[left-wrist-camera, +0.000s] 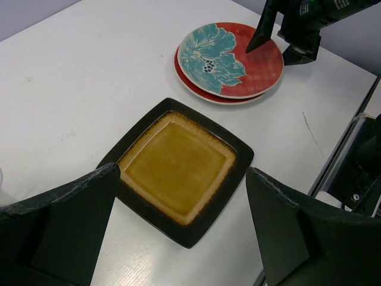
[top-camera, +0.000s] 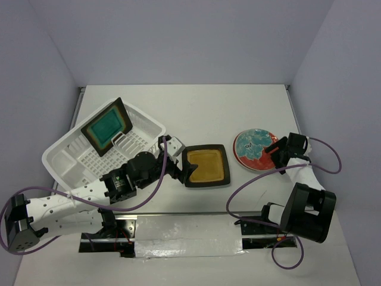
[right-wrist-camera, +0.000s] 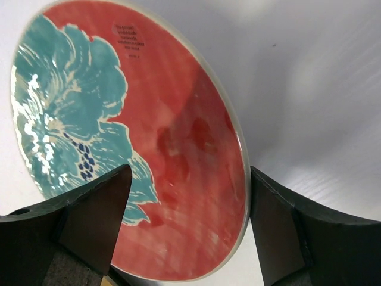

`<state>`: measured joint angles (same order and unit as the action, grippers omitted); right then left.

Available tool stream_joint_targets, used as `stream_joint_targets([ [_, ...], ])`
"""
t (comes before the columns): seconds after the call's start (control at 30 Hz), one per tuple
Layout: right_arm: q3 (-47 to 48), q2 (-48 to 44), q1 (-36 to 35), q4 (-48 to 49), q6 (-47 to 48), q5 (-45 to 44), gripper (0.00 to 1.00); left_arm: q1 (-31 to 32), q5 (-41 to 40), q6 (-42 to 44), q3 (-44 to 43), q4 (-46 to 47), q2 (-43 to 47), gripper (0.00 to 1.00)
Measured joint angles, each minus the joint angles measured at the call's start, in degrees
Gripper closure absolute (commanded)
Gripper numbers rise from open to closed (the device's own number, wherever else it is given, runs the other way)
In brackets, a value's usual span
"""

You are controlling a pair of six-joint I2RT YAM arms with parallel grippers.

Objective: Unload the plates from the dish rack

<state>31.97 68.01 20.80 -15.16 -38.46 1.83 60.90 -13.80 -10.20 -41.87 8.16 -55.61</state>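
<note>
The white dish rack point(top-camera: 70, 156) stands at the left, with a teal-centred square plate point(top-camera: 107, 126) upright in it. A mustard-centred square plate point(top-camera: 206, 165) point(left-wrist-camera: 178, 167) lies flat on the table. My left gripper point(top-camera: 186, 171) point(left-wrist-camera: 181, 238) is open, high above the plate, which is untouched. Two round red plates with a teal flower point(top-camera: 256, 149) point(left-wrist-camera: 229, 59) point(right-wrist-camera: 149, 149) lie stacked to the right. My right gripper point(top-camera: 275, 150) point(left-wrist-camera: 280, 36) point(right-wrist-camera: 187, 226) is open across the top plate's rim, one finger over the plate and one outside it.
The rack sits at an angle near the table's left edge. Purple cables point(top-camera: 250, 185) loop from both arms over the near table. The arm bases and a taped strip point(top-camera: 190, 238) run along the front edge. Grey walls close in the sides and back.
</note>
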Motion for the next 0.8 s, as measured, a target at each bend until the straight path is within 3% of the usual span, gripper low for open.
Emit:
stream_joint_targets([
  [0.4,0.74,2.67,-2.67,0.44,-0.02,-2.12,0.13,0.00,0.20,0.00,0.00,-0.02,0.09,0.00],
  [0.5,1.31,1.05,-2.75,-0.37,-0.02,-2.82,0.01,0.00,0.20,0.02,0.00,-0.02,0.09,0.00],
  [0.8,7.48,-6.03,-3.32,-6.56,1.25,-7.15,0.00,0.00,-0.22,1.95,0.79,0.48,-0.17,0.01],
])
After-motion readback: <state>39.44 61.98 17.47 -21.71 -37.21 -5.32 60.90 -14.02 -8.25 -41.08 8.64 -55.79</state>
